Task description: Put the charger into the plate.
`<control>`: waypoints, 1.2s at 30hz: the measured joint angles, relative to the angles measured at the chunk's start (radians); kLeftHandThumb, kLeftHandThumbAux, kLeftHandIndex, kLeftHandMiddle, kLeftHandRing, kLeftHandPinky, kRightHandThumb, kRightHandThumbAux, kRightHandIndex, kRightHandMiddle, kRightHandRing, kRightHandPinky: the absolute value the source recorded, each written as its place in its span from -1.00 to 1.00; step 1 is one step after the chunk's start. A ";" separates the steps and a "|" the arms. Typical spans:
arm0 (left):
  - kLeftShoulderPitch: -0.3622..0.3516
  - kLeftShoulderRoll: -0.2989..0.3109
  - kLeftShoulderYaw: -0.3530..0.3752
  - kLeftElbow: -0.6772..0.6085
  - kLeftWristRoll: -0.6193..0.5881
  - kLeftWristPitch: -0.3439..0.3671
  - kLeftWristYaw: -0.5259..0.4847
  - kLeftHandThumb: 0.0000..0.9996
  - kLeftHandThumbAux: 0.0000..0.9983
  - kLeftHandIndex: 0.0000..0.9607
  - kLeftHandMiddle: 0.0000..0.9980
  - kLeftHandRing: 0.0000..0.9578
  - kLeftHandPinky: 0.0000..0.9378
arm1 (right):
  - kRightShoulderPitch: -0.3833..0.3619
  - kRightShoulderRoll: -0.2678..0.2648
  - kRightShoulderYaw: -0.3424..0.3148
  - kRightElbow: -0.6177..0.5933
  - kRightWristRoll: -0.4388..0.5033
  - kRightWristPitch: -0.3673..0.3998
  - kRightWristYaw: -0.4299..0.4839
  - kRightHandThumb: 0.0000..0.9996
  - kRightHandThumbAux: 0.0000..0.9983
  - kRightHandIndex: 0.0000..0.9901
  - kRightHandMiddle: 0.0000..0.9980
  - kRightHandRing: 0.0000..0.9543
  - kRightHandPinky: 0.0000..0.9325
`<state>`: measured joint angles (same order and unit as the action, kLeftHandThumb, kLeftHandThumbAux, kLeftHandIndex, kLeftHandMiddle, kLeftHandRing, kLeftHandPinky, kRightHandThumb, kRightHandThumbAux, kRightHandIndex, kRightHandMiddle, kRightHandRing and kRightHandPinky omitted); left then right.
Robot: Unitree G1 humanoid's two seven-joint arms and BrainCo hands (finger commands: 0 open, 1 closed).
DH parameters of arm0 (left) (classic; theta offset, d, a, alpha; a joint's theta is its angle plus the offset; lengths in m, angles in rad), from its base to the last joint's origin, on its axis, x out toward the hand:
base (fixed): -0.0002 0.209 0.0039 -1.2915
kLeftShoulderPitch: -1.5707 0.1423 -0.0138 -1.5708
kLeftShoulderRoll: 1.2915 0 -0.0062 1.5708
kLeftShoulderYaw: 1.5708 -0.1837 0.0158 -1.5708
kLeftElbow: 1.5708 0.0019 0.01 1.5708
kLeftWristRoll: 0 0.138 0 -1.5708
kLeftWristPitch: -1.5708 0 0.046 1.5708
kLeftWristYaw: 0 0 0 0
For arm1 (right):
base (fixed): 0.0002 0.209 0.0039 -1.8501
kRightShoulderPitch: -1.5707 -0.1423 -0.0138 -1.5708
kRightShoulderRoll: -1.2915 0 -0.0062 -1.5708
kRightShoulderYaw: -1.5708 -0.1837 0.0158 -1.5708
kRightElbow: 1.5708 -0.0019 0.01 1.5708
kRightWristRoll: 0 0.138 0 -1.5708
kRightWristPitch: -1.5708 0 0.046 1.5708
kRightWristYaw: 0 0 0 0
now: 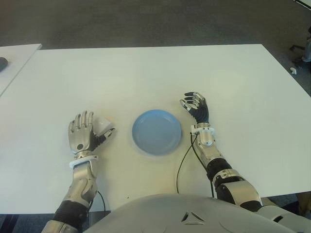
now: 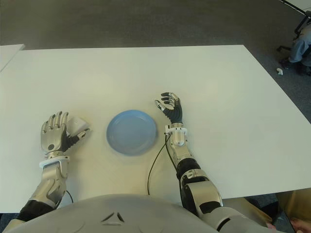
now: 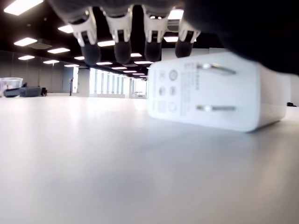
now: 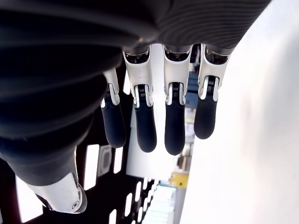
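Most of the white charger (image 1: 101, 124) showed in the eye views, between the left hand's thumb and fingers. The left wrist view gave its pronged face (image 3: 205, 93) standing upright on the table (image 1: 146, 77), with the fingertips (image 3: 122, 49) hanging above it and no contact to be made out, so the hand was released. The blue plate (image 1: 157, 131) lay bare near the middle of the tabletop, between the hands, apart from the charger. The right hand (image 1: 197, 108) showed just beside the plate's right rim, fingers loosely bent around nothing. Dark carpet (image 1: 146, 22) lay beyond the far edge.
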<state>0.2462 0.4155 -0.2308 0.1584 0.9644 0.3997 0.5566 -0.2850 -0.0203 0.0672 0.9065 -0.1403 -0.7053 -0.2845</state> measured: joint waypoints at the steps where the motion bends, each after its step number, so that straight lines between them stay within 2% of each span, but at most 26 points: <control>1: -0.004 0.000 -0.002 0.004 0.000 0.000 0.000 -0.80 -0.58 -1.00 -1.00 -1.00 -1.00 | 0.000 0.000 0.000 0.000 0.000 0.000 0.000 -1.00 0.47 -0.27 -0.26 -0.21 -0.23; 11: -0.065 0.000 -0.009 0.068 -0.001 0.001 0.003 -0.82 -0.59 -1.00 -1.00 -1.00 -1.00 | 0.000 -0.001 0.001 0.000 0.000 -0.006 0.008 -1.00 0.53 -0.27 -0.26 -0.20 -0.24; 20: -0.093 -0.001 -0.007 0.100 -0.012 0.006 0.003 -0.79 -0.60 -1.00 -1.00 -1.00 -1.00 | 0.000 -0.006 0.000 0.000 0.000 -0.006 0.008 -1.00 0.45 -0.28 -0.24 -0.18 -0.19; 36: -0.147 -0.011 -0.003 0.160 -0.058 0.009 -0.025 -0.77 -0.60 -1.00 -1.00 -1.00 -1.00 | -0.001 -0.012 0.013 0.000 -0.003 0.004 -0.029 -1.00 0.41 -0.25 -0.21 -0.17 -0.19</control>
<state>0.0995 0.4043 -0.2343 0.3183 0.9069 0.4087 0.5317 -0.2859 -0.0319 0.0807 0.9065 -0.1430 -0.7016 -0.3134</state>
